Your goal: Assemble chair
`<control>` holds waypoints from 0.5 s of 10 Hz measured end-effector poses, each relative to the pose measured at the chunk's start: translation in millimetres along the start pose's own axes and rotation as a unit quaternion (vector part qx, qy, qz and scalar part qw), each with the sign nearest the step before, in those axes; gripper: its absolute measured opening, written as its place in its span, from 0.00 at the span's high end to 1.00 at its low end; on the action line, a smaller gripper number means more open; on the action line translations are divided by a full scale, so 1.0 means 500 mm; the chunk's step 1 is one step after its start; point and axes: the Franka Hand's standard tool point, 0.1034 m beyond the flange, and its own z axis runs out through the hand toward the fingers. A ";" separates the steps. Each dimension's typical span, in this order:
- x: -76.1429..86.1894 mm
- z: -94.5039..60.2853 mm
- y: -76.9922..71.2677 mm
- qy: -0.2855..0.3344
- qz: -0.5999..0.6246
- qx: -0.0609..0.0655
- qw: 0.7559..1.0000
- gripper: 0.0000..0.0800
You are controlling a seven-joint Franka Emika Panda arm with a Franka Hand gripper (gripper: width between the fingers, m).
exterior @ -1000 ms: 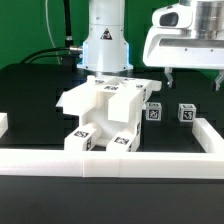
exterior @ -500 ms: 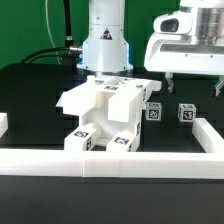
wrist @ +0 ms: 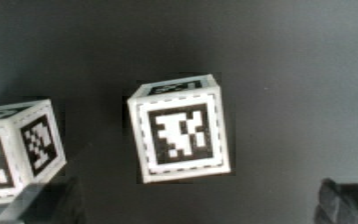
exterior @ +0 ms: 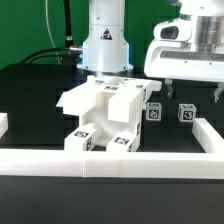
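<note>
So the gripper (exterior: 192, 90) is dropping toward the small tagged block (exterior: 186, 113) on the exterior view's right, jaws wide open, empty; grab looks next.

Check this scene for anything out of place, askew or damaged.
Nothing stands out. The chair assembly looks undamaged on the black table behind the border wall. One tagged block and a second block stand upright and apart on the exterior view's right, below the open end effector. No spill shows.
</note>
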 end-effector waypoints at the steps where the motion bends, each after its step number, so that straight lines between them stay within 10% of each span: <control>1: -0.006 0.006 0.003 0.002 0.003 -0.001 1.000 0.19; 5: -0.008 0.007 0.004 0.001 0.026 -0.001 1.000 0.19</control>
